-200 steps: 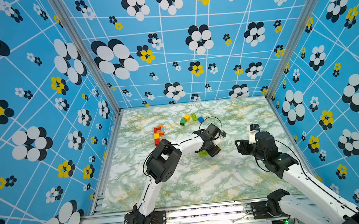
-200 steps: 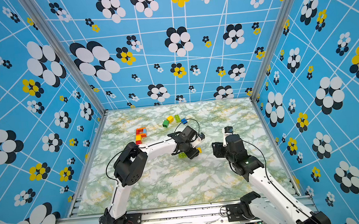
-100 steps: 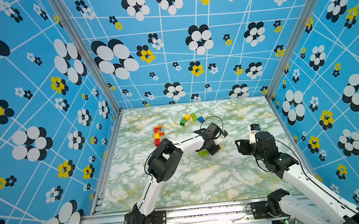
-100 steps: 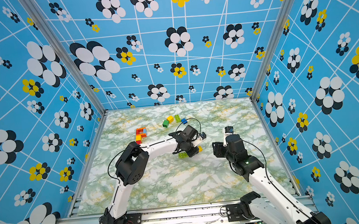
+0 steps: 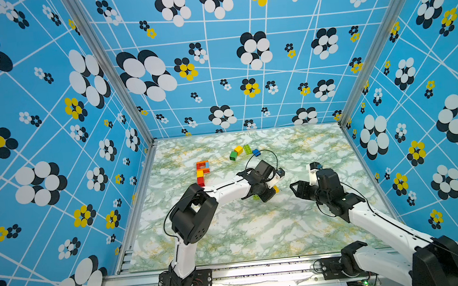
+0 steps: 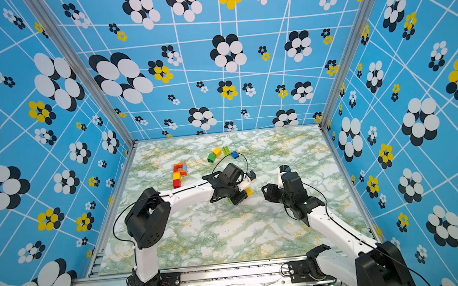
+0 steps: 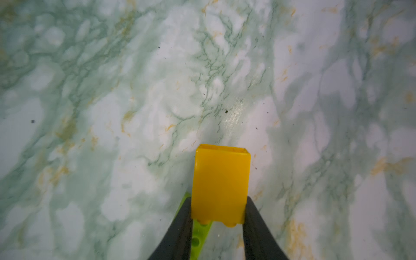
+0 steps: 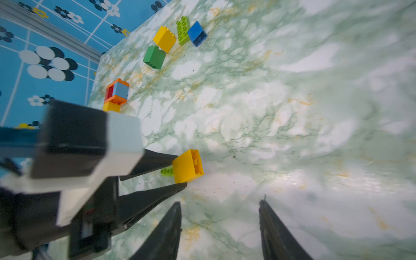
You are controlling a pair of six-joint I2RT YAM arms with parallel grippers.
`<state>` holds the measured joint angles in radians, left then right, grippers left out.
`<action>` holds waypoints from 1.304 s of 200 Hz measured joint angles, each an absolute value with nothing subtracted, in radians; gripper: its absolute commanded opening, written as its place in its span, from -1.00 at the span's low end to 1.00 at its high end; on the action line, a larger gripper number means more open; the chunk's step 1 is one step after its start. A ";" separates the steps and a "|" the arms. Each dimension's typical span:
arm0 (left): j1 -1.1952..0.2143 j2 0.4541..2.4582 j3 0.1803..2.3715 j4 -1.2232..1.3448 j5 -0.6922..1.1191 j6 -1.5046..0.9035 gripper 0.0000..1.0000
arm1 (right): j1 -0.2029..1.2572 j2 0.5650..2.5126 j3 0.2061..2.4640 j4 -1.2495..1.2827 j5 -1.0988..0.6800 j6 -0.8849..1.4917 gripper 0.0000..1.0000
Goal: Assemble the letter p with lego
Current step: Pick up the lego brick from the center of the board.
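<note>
yellow brick | clamped between left gripper jaws

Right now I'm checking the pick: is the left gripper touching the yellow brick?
Touching. The left wrist view shows the left gripper with both fingers pressed against opposite sides of the yellow brick, no gap either side.

The yellow brick appeared smooth, glossy plastic. The tabletop showed a marbled green-white finish with slight sheen. The fingers looked matt black. The frame rail appeared bare metal.
</note>
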<state>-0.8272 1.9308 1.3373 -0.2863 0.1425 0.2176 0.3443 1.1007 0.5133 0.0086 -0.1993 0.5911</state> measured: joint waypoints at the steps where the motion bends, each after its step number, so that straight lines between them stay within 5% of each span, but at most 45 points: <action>1: -0.827 1.928 1.335 -0.284 0.142 0.217 -0.59 | 0.344 1.103 0.513 0.012 -0.202 0.594 0.11; 74: -0.832 1.760 1.163 -0.178 0.151 0.176 -0.59 | 0.357 1.314 0.499 0.379 -0.457 0.801 -0.12; 160: -0.834 1.714 1.111 -0.121 0.158 0.172 -0.59 | 0.422 1.401 0.499 0.491 -0.516 0.871 -0.25; 199: -0.834 1.710 1.087 -0.099 0.158 0.168 -0.59 | 0.426 1.414 0.499 0.499 -0.528 0.883 -0.63; 215: -0.832 1.710 1.082 -0.094 0.160 0.157 -0.46 | 0.428 1.414 0.499 0.513 -0.536 0.880 -0.79; 261: -0.812 1.619 0.986 0.010 0.167 0.072 0.32 | 0.432 1.410 0.492 0.615 -0.532 0.937 -0.97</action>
<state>-0.8116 1.6192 0.9855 0.0105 0.1673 0.0723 0.4320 1.4097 0.4915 0.6147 -0.5320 0.9375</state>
